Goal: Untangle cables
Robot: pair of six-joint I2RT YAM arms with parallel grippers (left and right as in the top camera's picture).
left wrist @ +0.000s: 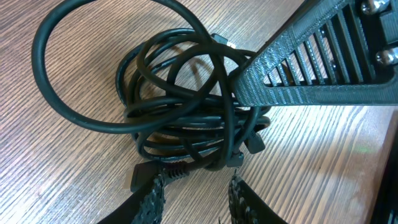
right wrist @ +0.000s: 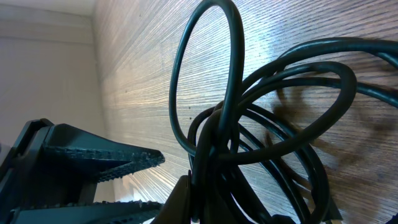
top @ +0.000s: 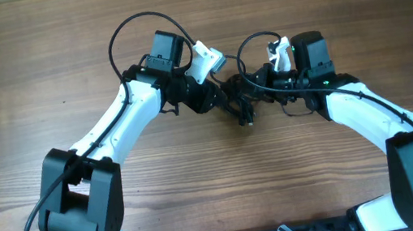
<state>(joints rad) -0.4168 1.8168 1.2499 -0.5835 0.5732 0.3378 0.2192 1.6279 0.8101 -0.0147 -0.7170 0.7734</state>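
At cables [left wrist: 186,118]: left pincer [left wrist: 196,183] part-open, right pincer [right wrist: 163,183] closed.

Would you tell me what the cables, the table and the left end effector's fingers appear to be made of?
The cables look rubber- or PVC-sheathed: smooth black with a faint sheen, bending in loops. The table shows light wood grain, matte; whether solid or laminate, I cannot tell. The left end effector's fingers look like black plastic with knurled grip texture.

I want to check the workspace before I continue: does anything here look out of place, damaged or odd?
Yes: the black cables hang in one knotted bundle from the right pincer, above the wooden table, their loops crossing through each other, one wide loop sticking out. I see no damage or spill.
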